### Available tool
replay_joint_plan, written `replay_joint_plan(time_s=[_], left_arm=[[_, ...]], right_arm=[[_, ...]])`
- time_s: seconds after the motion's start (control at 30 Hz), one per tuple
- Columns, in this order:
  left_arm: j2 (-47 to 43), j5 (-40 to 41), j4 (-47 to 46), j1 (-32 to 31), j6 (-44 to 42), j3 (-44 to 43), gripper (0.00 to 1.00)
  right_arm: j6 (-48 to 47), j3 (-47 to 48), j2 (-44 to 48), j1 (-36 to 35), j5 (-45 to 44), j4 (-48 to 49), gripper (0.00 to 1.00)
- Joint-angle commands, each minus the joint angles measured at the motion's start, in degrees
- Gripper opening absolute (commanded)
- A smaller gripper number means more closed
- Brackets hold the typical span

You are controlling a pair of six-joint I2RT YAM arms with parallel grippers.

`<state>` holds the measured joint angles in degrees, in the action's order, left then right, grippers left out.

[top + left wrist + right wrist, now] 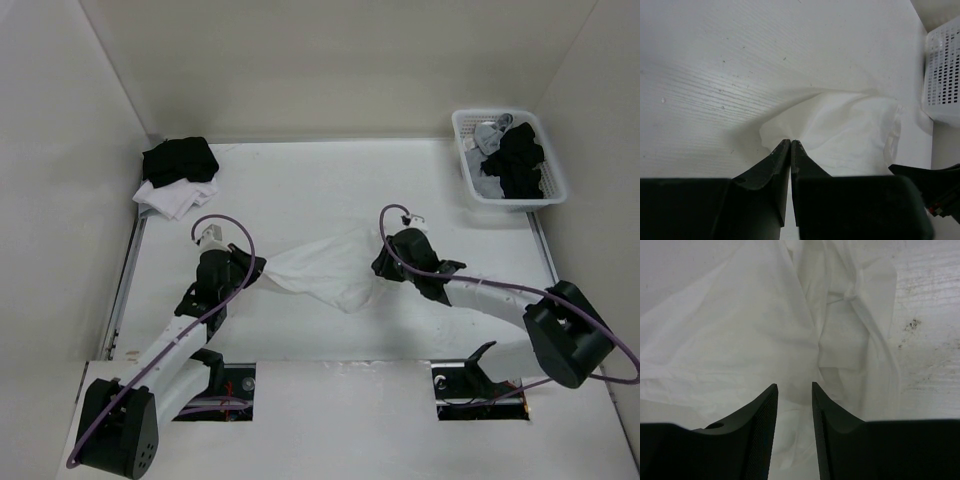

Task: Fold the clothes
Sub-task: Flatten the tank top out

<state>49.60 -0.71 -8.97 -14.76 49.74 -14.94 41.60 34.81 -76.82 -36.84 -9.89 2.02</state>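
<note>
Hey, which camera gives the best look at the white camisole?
The top external view: nearly the whole camisole shows, edge to edge. The left wrist view shows much of it, stretching away from the left gripper; the right wrist view shows close-up folds beneath the right gripper.

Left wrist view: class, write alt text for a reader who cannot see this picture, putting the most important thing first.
The left gripper, jaws shut, pinches the near corner of a crumpled white top on a white table. A white slotted basket stands at the right edge of the view.
</note>
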Motion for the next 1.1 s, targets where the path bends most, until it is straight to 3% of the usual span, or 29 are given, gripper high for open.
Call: replay_joint_plan(time_s=[0.0,0.23,0.6,0.77,0.93,1.07], left_arm=[[-1.17,-0.70,-3.51,-0.22,0.36,0.53,0.04],[-1.26,-0.70,-3.16,-0.40,0.19,0.09,0.04],[-1.00,-0.70,-3.16,-0.66,0.27,-0.44,0.04],[-0.83,-0.70,-3.42,-0.83,0.36,-0.44,0.04],[-1.44,-0.70,-3.33,-0.92,0.36,-0.27,0.04],[-1.88,-0.70,-3.16,-0.92,0.36,-0.26,0.04]], right_arm=[[1.11,1.58,-3.33,-1.00,0.49,2.02,0.37],[1.20,3.25,-6.86,-1.08,-1.62,0.09,0.32],[1.99,2.55,-4.05,-1.52,-6.02,-3.78,0.39],[2.25,2.46,-4.31,-1.79,-4.00,-3.25,0.27],[2.43,2.55,-4.75,-1.79,-1.97,-2.72,0.32],[2.60,2.46,-4.83,-1.52,-1.54,-2.64,0.24]])
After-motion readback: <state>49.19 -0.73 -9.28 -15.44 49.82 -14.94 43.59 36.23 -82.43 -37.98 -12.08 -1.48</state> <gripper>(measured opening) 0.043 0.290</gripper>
